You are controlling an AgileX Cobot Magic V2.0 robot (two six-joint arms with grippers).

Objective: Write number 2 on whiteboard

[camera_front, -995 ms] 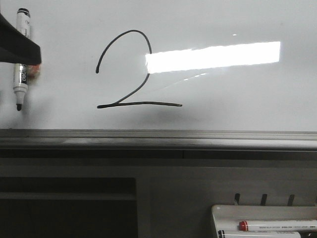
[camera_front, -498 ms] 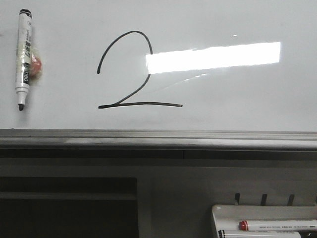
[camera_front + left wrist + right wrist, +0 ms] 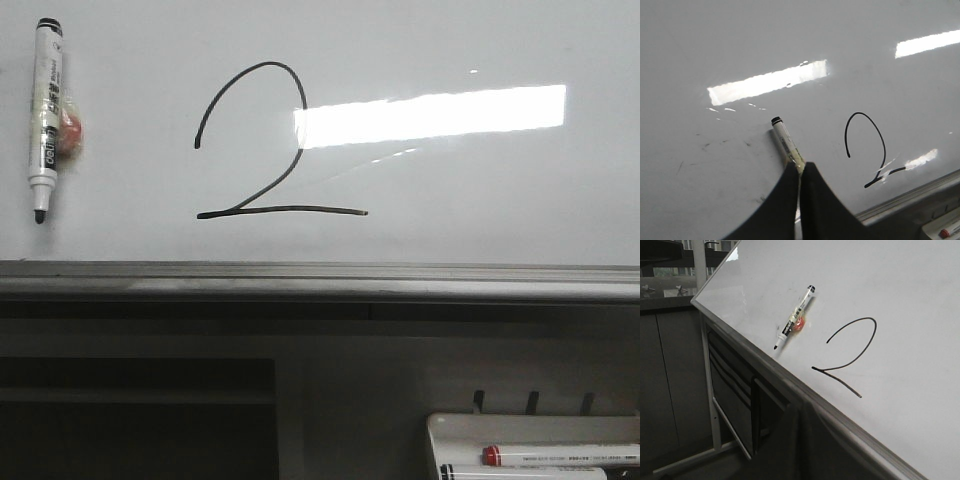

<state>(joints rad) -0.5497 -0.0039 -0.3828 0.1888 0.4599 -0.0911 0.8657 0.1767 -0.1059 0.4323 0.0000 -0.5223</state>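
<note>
One figure on the whiteboard (image 3: 480, 200): the number 2 (image 3: 262, 150), thin black line, curved top, long flat base stroke, left of centre in front view, above the grey ledge (image 3: 320, 280). Bright rectangular reflection (image 3: 430, 115) just right of the curve, touching its upper right.

Black marker (image 3: 44, 115) stuck upright on the board, well left of the figure, cap end up, tip down; small red-orange blob (image 3: 70, 133) (magnet, perhaps; cannot tell) just beside its barrel. Held by nothing in front view.

Left gripper (image 3: 800, 170) seen in its wrist view only: two dark fingers pressed together, tips in front of the lower end of the marker (image 3: 787, 145), clear of it, barrel visible above them. Clenched; not pinching the marker, merely in front of it.

Right gripper (image 3: 801, 412) in its own view: fingers closed on each other, nothing between them, well apart from the board.

Small white tray (image 3: 535, 445) below the ledge, lower right, with a red-capped marker (image 3: 560, 455) lying in it.
</note>
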